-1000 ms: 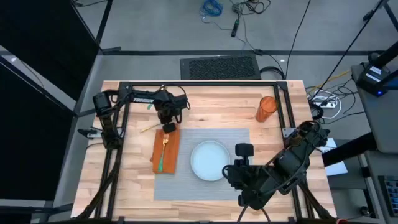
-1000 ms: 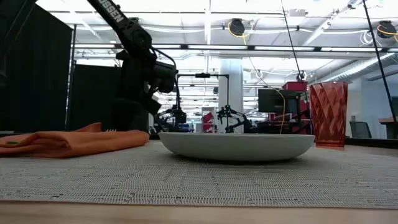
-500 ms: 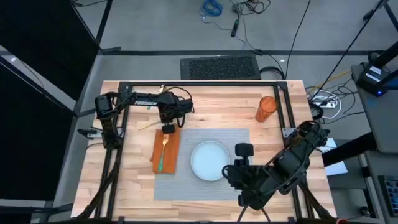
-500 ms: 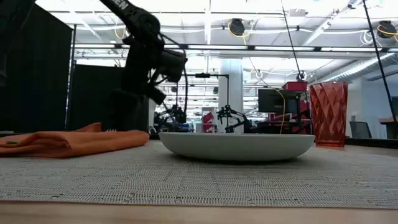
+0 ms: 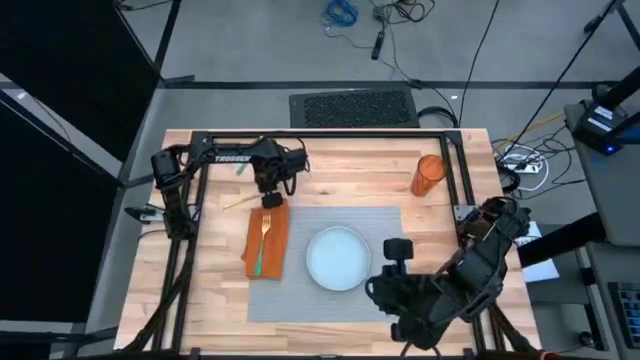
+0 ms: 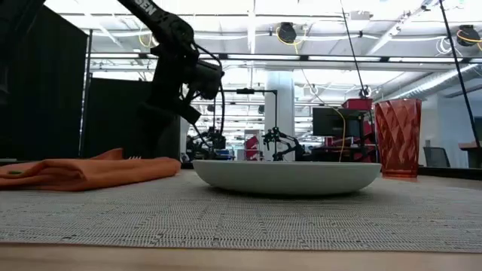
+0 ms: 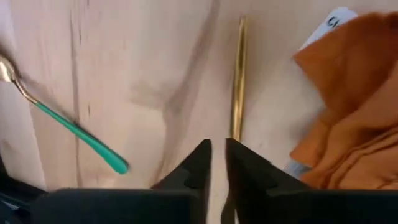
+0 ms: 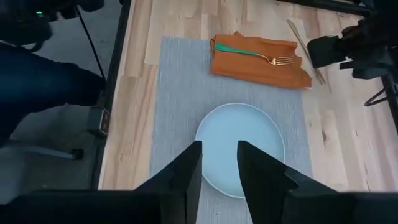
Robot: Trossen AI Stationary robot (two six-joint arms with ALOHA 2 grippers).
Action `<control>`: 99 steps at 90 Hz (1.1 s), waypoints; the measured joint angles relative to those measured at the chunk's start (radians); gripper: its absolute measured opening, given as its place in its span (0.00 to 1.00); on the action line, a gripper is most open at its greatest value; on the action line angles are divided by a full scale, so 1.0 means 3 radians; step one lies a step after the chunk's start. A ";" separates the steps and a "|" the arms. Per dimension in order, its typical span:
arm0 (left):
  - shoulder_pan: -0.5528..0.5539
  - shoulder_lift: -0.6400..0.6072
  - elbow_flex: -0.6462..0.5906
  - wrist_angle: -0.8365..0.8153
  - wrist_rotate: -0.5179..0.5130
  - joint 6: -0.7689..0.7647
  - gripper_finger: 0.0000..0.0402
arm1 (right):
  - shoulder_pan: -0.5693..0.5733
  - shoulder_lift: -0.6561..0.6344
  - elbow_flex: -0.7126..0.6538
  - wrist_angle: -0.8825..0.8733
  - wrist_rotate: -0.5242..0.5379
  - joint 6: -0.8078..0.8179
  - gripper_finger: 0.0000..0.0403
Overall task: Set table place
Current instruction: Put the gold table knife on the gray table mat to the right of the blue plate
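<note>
Pale wooden planks of the counter fill the high view, carrying the grey mat with a round plate near its middle. An orange napkin lies over the mat's left edge, a fork on top. The left pincer hangs just beyond the napkin's far end; the right pincer waits beside the plate. An orange cup stands well apart at the far right.

From the low view, the plate sits flat on the mat.

At the left wrist, the fingers are nearly clenched, grasping nothing, over a gold stick.

At the right wrist, the fingers are released above the plate.
</note>
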 joint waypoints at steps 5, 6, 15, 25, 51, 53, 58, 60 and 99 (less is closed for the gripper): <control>0.0028 0.0000 -0.0009 -0.0010 0.0045 -0.0001 0.20 | 0.0012 -0.0001 0.0000 0.0000 0.0000 0.0008 0.21; 0.0033 0.0000 -0.0010 -0.0014 0.0050 -0.0001 0.22 | 0.0015 -0.0001 0.0000 0.0000 0.0000 0.0009 0.21; 0.0088 0.0000 -0.0022 -0.0042 0.0204 0.0000 0.36 | 0.0033 -0.0001 0.0000 0.0000 0.0000 0.0010 0.21; 0.0142 0.0000 -0.0022 -0.0073 0.0270 -0.0004 0.45 | 0.0037 -0.0001 0.0000 0.0000 0.0006 0.0008 0.21; 0.0224 -0.0003 -0.0204 -0.0076 0.0397 0.0084 0.47 | 0.0037 -0.0001 0.0000 0.0000 0.0013 0.0036 0.21; 0.0233 -0.0003 -0.0233 -0.0054 0.0402 0.0091 0.47 | 0.0037 -0.0001 0.0000 0.0000 0.0013 0.0036 0.21; 0.0256 -0.0003 -0.0304 0.0020 0.0430 0.0098 0.47 | 0.0037 -0.0001 0.0000 0.0000 0.0011 0.0036 0.21; 0.0263 -0.0003 -0.0334 0.0049 0.0450 0.0108 0.47 | 0.0037 -0.0001 0.0000 0.0000 0.0013 0.0036 0.21; 0.0346 -0.0003 -0.0448 0.0469 0.0740 0.0331 0.45 | 0.0036 -0.0003 0.0000 0.0004 0.0013 0.0040 0.21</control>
